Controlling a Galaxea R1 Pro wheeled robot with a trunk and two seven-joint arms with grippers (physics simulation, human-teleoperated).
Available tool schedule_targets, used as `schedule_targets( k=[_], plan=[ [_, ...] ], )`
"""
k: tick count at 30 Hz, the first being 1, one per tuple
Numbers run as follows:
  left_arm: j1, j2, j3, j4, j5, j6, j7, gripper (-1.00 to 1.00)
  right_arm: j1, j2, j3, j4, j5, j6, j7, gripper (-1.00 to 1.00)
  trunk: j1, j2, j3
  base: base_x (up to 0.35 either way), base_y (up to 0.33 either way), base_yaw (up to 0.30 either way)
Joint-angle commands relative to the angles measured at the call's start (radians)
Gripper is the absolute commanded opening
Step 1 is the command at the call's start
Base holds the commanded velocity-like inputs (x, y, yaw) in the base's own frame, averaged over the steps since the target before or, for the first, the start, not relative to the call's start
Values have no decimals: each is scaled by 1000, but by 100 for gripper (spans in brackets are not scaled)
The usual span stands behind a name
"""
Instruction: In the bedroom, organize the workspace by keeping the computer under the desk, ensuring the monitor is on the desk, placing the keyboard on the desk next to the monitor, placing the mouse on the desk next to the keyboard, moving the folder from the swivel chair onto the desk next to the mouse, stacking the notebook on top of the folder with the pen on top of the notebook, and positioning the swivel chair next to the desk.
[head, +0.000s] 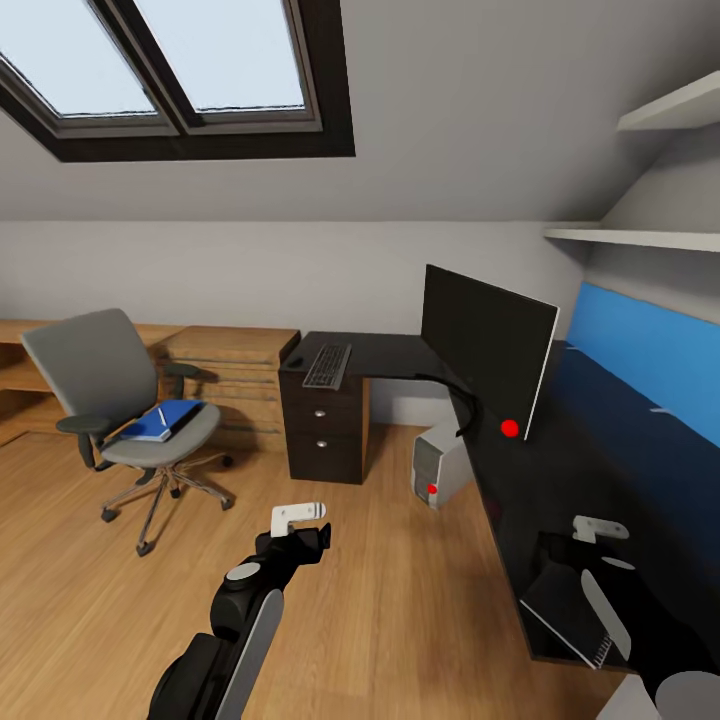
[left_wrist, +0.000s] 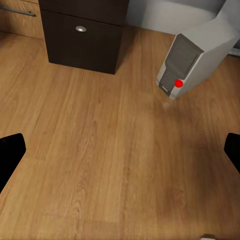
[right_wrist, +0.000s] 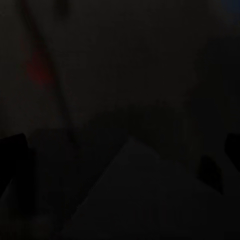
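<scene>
- Head view: an attic bedroom with a wooden floor (head: 400, 620), a sloped ceiling and a skylight (head: 170, 60) in the upper left of the frame.
- The desk (head: 390, 355), black-topped and L-shaped, runs from the centre to the lower right; its dark drawer unit (head: 322, 425) with round silver knobs stands at centre.
- The monitor (head: 482, 345) stands upright on the desk just right of centre, with a red dot at its lower corner.
- The keyboard (head: 327, 366) lies flat on the desk, left of the monitor; a small dark mouse (head: 296, 359) sits just beside its left edge.
- The computer (head: 443, 463), a silver-grey tower with a red light, stands on the floor under the desk, below the monitor.
- The swivel chair (head: 110, 400) is at centre left, well apart from the desk, in front of a light wooden chest (head: 235, 375).
- The folder (head: 162, 421), bright blue, lies on the chair seat with a thin white pen (head: 160, 413) on top.
- The notebook (head: 572, 608), dark with pale edges, lies on the desk at lower right.
- The left gripper (head: 300, 520) hangs over bare floor at lower centre; in the left wrist view its fingertips (left_wrist: 11, 152) are spread wide and hold nothing.
- The right gripper (head: 598, 530) is at lower right above the notebook; the right wrist view is almost black, and I cannot tell how far its jaws are parted.
</scene>
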Motion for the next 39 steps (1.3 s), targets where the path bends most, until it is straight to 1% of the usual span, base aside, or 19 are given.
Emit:
schedule_targets(
  k=[1,9,14,20,30,39],
  plan=[
    [-1,0,-1,-1,11,3,9,100,0,0,2,8,-7,8,-6,100,0,0,-1,0,0,0],
    [-1,3,1,-1,12,3,9,100,0,0,0,11,-7,11,-6,100,0,0,-1,0,0,0],
    [-1,4,2,-1,11,3,9,100,0,0,-1,13,-7,29,-11,100,0,0,-1,-4,0,0],
    [-1,4,2,-1,11,2,9,100,0,0,-1,13,-7,32,-27,100,0,0,-1,-196,0,0],
    [-1,4,2,-1,11,2,9,100,0,0,-1,13,-7,31,-29,100,0,0,-1,-37,0,0],
    [-1,4,2,-1,12,3,9,100,0,0,-1,13,-7,31,-29,100,0,0,-1,-161,0,0]
  ],
)
